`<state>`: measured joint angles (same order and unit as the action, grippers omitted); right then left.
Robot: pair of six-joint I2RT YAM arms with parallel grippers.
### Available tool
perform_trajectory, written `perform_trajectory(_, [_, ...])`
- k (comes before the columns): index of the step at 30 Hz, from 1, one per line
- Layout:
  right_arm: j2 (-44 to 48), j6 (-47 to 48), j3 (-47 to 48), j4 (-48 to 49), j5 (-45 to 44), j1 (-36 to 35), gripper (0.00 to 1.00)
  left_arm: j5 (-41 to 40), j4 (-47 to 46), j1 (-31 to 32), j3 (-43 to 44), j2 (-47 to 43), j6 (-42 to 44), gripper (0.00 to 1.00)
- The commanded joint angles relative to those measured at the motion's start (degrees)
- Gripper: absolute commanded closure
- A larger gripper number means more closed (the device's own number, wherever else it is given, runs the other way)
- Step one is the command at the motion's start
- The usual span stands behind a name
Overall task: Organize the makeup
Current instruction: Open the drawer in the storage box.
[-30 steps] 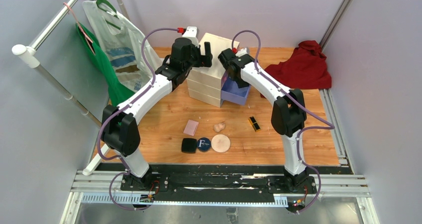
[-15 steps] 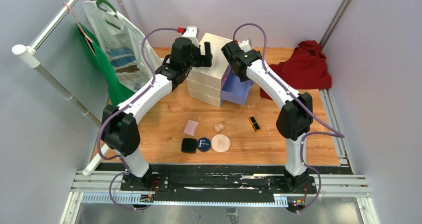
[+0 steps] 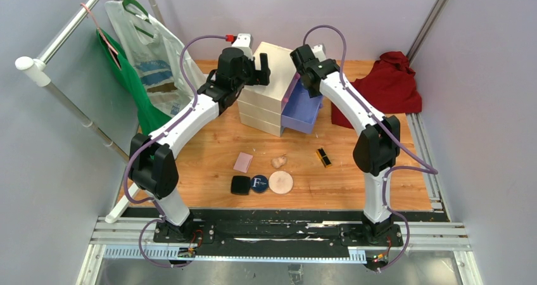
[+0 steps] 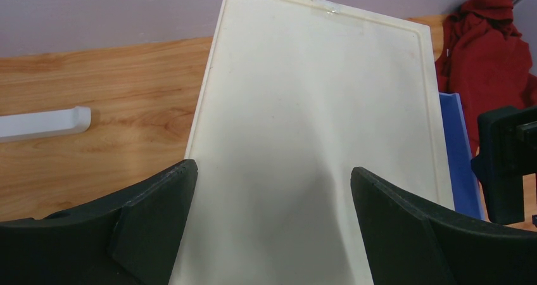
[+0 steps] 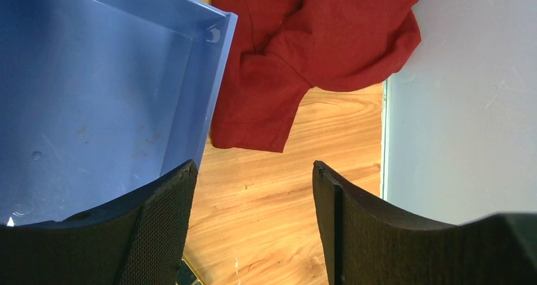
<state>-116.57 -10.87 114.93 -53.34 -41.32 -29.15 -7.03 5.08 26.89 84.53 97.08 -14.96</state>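
From above, the cream chest (image 3: 269,101) stands at the middle of the worktop's far edge, its purple-blue drawer (image 3: 303,113) pulled out to the right, probably to take the cosmetics. The left gripper (image 3: 256,66) hangs over the chest's top, seemingly placed to steady it. The right gripper (image 3: 305,62) sits above the drawer's far end. All the visible makeup lies loose well short of the chest, toward the middle of the near edge: pink square (image 3: 243,162), beige sponge (image 3: 278,161), black-gold lipstick (image 3: 324,157), black square compact (image 3: 240,185), round navy compact (image 3: 258,183) and beige round puff (image 3: 280,182), these last three touching in a row. A red cloth (image 3: 383,85) is heaped in the far right corner.

The left wrist view shows its jaws spread wide above the chest's lid, gripping nothing.

The right wrist view shows its jaws apart and empty, above the drawer's right wall; what shows of the drawer is bare, so sorting looks barely begun.
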Motion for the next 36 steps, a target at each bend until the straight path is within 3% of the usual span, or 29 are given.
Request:
perform_trajectory(1, [0.54, 1.25, 1.04, 1.98, 1.83, 0.57, 0.34, -0.53, 12.74, -1.1, -1.84, 3.97, -0.59, 0.02])
perform_trajectory(18, [-4.29, 0.68, -0.81, 3.15, 5.54, 3.14, 0.34, -0.28, 13.37, -1.06, 2.14, 7.01, -0.73, 0.02])
perform_trajectory(36, [-1.89, -0.35, -5.01, -1.29, -1.74, 5.31, 0.33, -1.67, 14.93, -1.22, 5.39, 11.35, -1.03, 0.02])
